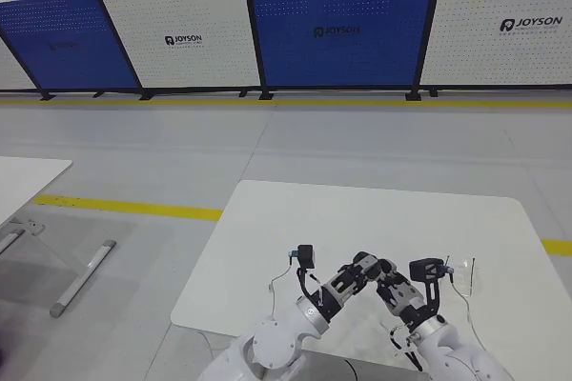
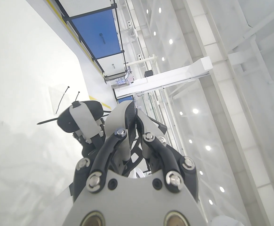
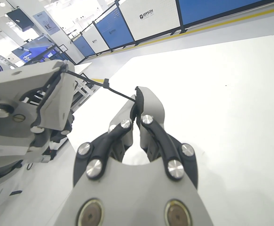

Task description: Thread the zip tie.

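Observation:
A black zip tie stretches taut between my two grippers above the white table, near its front edge. Its square head sits on the strap partway between them. My right gripper is shut on one end of the strap. My left gripper is shut on the other end. In the left wrist view, the left gripper has its fingers pressed together, and a pointed tail of the tie sticks out beyond the right gripper. From above, both grippers meet tip to tip.
Two spare black zip ties lie on the table beyond the right gripper, also visible from above. The far half of the table is bare white surface. Another table stands to the left across the floor.

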{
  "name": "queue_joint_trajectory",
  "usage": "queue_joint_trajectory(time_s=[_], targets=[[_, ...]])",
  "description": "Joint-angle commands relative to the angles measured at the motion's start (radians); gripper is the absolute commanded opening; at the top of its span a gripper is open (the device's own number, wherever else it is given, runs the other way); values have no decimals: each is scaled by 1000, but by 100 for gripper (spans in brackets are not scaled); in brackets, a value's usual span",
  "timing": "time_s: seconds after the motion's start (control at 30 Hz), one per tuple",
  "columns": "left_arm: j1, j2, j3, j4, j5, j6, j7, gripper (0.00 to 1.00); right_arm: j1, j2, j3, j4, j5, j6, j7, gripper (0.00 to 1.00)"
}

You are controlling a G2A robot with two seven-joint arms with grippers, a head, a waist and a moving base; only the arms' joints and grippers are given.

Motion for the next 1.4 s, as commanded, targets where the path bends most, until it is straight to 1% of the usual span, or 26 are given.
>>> queue_joint_trajectory(time_s=[0.0, 0.03, 0.07, 0.17, 0.23, 0.3, 0.4, 0.5, 0.6, 0.7, 0.8, 0.87, 0.93, 1.37], targets=[[-1, 0, -1, 2, 1, 2, 2, 0, -1, 0, 3, -1, 12, 1, -5, 0], [-2, 0, -1, 7, 1, 5, 5, 0, -2, -1, 7, 0, 19, 7, -7, 27], [-4, -1, -2, 12, -1, 7, 8, 0, -1, -1, 12, -1, 24, 18, -10, 100], [-7, -1, -9, 30, -14, 6, 19, 0, -5, -1, 37, -5, 52, 49, -34, 100], [-7, -1, -21, 41, -29, -1, 28, 0, -15, -2, 65, -13, 90, 79, -66, 100], [-3, 0, -40, 50, -44, -10, 39, 0, -27, -4, 96, -25, 142, 101, -108, 100], [9, 3, -74, 59, -71, -25, 53, 0, -55, -6, 152, -50, 253, 108, -173, 100], [26, 8, -113, 65, -94, -37, 69, 0, -92, -8, 221, -79, 412, 85, -220, 100], [44, 11, -149, 66, -115, -41, 87, 0, -133, -8, 296, -98, 547, 60, -243, 100], [58, 13, -175, 70, -127, -40, 117, 0, -165, -8, 364, -97, 655, 48, -253, 100], [69, 14, -195, 76, -142, -42, 134, 0, -185, -8, 415, -89, 730, 36, -249, 100], [77, 13, -201, 77, -160, -45, 135, 0, -188, -8, 419, -90, 744, 31, -243, 100], [88, 12, -198, 71, -233, -43, 100, 0, -188, -8, 419, -90, 744, 31, -243, 100], [88, 12, -198, 71, -233, -43, 100, 0, -188, -8, 419, -90, 744, 31, -243, 100]])
